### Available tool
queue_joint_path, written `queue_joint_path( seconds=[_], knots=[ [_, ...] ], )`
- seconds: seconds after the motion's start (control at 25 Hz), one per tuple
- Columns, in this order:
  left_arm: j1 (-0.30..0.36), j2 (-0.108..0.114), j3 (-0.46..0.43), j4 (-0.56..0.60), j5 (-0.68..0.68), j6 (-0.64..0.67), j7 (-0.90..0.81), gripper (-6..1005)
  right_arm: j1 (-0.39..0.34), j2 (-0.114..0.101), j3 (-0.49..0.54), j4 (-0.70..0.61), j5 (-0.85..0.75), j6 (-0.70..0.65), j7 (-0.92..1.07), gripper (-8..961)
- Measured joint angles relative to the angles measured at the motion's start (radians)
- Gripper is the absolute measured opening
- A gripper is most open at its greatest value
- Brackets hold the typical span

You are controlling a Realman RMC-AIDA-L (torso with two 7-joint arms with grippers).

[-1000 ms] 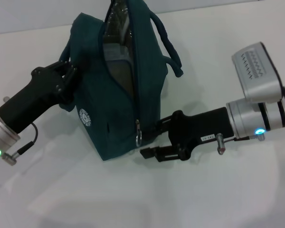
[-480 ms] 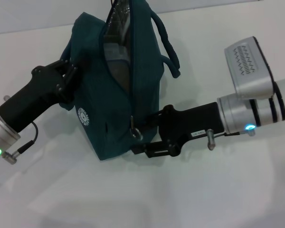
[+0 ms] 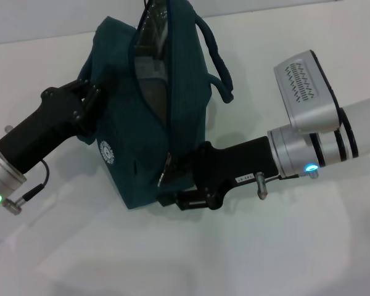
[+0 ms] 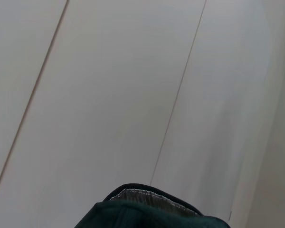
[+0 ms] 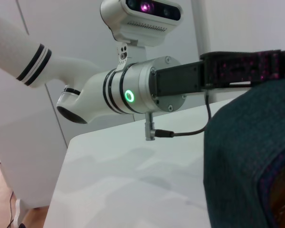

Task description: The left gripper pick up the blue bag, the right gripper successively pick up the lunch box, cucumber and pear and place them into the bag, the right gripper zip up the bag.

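Note:
The blue bag [image 3: 185, 105] stands on the white table with its long zip open along the top. My left gripper [image 3: 86, 102] is shut on the bag's left side and holds it up. My right gripper [image 3: 176, 184] is at the bag's near end, jaws apart on either side of the corner, right beside the silver zip pull [image 3: 165, 168]. A pale flat shape [image 3: 151, 92] shows inside the opening; I cannot tell what it is. The cucumber and pear are out of view. The bag also shows in the left wrist view [image 4: 147, 211] and the right wrist view [image 5: 242, 161].
The bag's right handle [image 3: 213, 49] arches free over its far side. The white table [image 3: 283, 246] stretches around the bag. The right wrist view shows my left arm [image 5: 133, 95] above the table's edge.
My right gripper has moved left, up to the bag's near end. The zip pull has shifted left and tilted, and the bag's near end has been nudged left. The left gripper has not moved.

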Motion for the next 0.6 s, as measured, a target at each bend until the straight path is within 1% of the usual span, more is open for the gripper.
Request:
queue_joint_path(
  seconds=[0.2,0.36,0.44,0.6],
  knots=[
    [0.003,0.0,0.0,0.0,0.001,0.001,0.0,88,-0.008,-0.002,0.002,0.003,0.023,0.011,0.007,287],
    [0.003,0.0,0.0,0.0,0.003,0.001,0.0,89,-0.031,-0.005,0.006,-0.007,0.027,0.012,0.002,279],
    [0.002,0.0,0.0,0.0,0.004,0.001,0.0,90,-0.04,-0.004,0.007,-0.01,0.038,0.016,-0.008,201],
    [0.0,0.0,0.0,0.0,0.005,0.001,0.0,91,-0.042,-0.002,0.004,-0.009,0.047,0.018,-0.015,172]
  ],
)
